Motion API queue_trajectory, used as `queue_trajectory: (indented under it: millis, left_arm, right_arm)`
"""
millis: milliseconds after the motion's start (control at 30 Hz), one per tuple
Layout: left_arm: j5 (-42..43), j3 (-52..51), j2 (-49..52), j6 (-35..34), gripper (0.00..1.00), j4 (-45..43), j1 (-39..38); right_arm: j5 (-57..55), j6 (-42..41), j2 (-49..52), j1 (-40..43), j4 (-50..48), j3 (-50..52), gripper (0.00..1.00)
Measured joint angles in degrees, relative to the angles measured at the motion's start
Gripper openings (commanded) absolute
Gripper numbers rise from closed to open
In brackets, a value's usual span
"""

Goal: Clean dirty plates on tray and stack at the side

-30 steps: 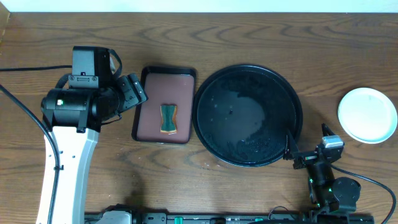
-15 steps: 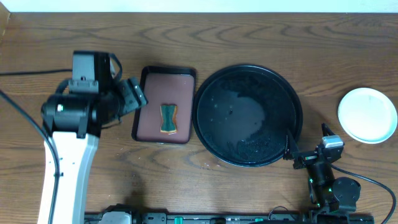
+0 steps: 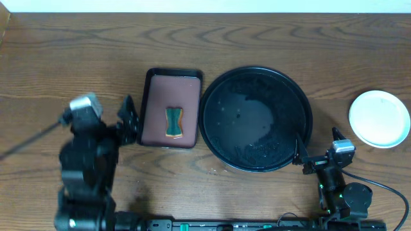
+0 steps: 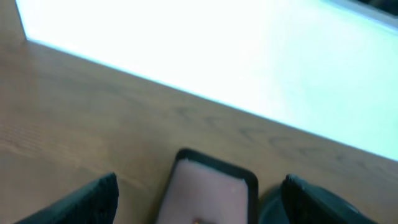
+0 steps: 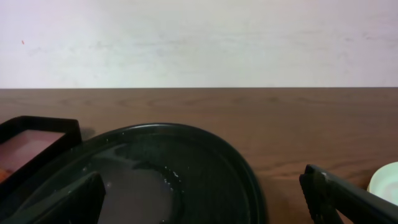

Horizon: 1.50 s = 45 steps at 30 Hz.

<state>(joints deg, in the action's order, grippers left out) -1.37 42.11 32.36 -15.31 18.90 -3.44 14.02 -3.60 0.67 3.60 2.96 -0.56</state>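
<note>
The black round tray (image 3: 221,90) sits mid-table with no plates on it, only wet smears. A pale mint plate (image 3: 379,119) lies on the table at the far right; whether others lie under it cannot be told. My left gripper (image 3: 128,120) is open and empty, just left of the brown tray (image 3: 172,83). In the left wrist view the open left gripper (image 4: 199,182) frames the brown tray (image 4: 211,190). My right gripper (image 3: 316,146) is open and empty at the black tray's front right rim. The right wrist view shows the right gripper (image 5: 202,183), the black tray (image 5: 186,162) and the plate's edge (image 5: 388,180).
A small rectangular brown tray with a black rim holds a green and brown sponge (image 3: 173,122). The table's back edge meets a white wall. My left arm's body stands over the front left of the table.
My left arm has turned its gripper and raised it a little, still beside the brown tray's left side. The right arm has not moved.
</note>
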Motion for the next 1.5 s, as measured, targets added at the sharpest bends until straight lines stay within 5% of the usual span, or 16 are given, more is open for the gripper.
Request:
queue_trajectory:
  millis: [533, 800, 1500]
  left_arm:
    - [-0.35, -29.55, -30.88, 3.32, 0.84, -15.69, 1.86]
    - [-0.33, -39.54, -31.78, 3.37, 0.84, -25.77, 1.86]
    - [0.15, -41.31, -31.06, 3.37, 0.84, -17.79, 1.84]
  right_arm:
    - [-0.15, 0.00, 0.02, 0.00, 0.02, 0.00, 0.99]
    - [-0.15, 0.00, 0.02, 0.00, 0.00, 0.00, 0.99]
    - [-0.15, 0.00, 0.02, 0.00, 0.00, 0.00, 0.99]
